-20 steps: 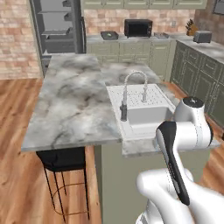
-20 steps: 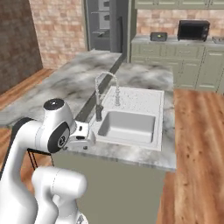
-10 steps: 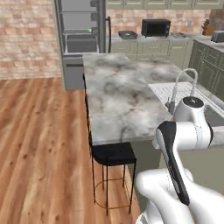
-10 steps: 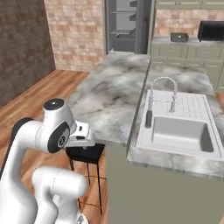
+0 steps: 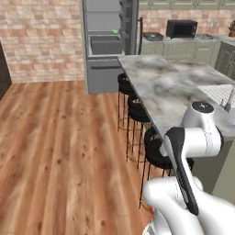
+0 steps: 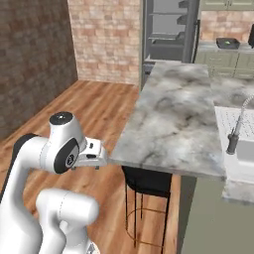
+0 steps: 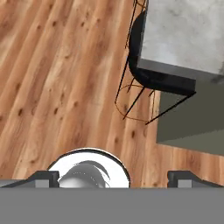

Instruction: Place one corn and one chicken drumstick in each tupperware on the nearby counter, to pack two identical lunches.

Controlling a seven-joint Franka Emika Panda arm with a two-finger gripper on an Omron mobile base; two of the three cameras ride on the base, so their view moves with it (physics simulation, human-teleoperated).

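The hand [image 7: 112, 177], jaws wide and holding nothing, pointed down at the wooden floor [image 7: 52, 78] beside the island [image 5: 174, 87], while the counter [image 5: 183, 40] lay far ahead beyond the island's far end.

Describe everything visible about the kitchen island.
The kitchen island is a long block with a grey-white marbled stone top whose edge overhangs on the floor side. Black round-seated stools on thin metal legs stand in a row tucked under that overhang. At its far right end a white sink is set in, with a faucet beside it. Its end wall looks olive-grey. It stands on wood plank flooring.
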